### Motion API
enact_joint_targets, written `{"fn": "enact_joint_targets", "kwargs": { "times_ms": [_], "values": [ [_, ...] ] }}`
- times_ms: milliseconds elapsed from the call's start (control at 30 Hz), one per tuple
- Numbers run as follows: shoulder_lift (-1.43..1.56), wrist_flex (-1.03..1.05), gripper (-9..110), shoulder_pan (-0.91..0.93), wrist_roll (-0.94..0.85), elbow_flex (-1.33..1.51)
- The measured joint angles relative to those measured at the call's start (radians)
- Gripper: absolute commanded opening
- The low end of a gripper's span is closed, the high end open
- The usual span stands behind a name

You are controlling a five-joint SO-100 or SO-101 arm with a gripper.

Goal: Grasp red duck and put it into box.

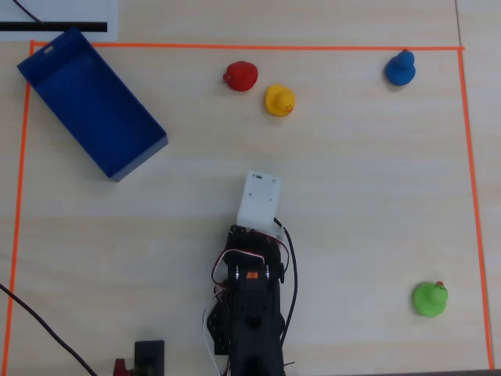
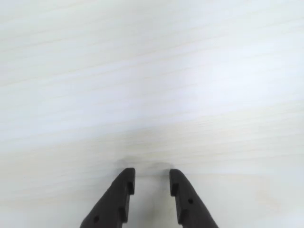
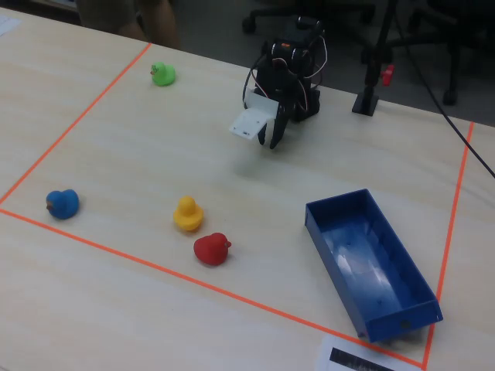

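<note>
Beside the taped edge sits the red duck; gripper seemingly narrowly parted, empty

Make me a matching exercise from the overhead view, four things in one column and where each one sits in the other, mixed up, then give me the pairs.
Things:
1. red duck
2. blue duck
3. green duck
4. box

Places in the overhead view:
A. bottom right corner of the taped area
B. top left corner, lying at an angle
C. top right corner
D. top middle, just left of the yellow duck

Pairs: 1-D, 2-C, 3-A, 4-B
</note>
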Motion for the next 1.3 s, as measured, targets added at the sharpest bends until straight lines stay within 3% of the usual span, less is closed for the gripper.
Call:
{"fn": "enact_joint_targets", "kwargs": {
  "times_ms": [267, 400, 867, 1133, 1300],
  "values": [
    [0.0, 0.0, 8, 0.0, 0.0, 0.0],
    [0.0, 0.0, 0, 0.0, 0.0, 0.0],
    [-0.009, 0.0, 0, 0.008, -0.021, -0.017],
    [-0.419, -0.123, 20, 0.031, -0.038, -0.554],
    [-0.676, -0.249, 25, 0.066, -0.038, -0.819]
  ]
}}
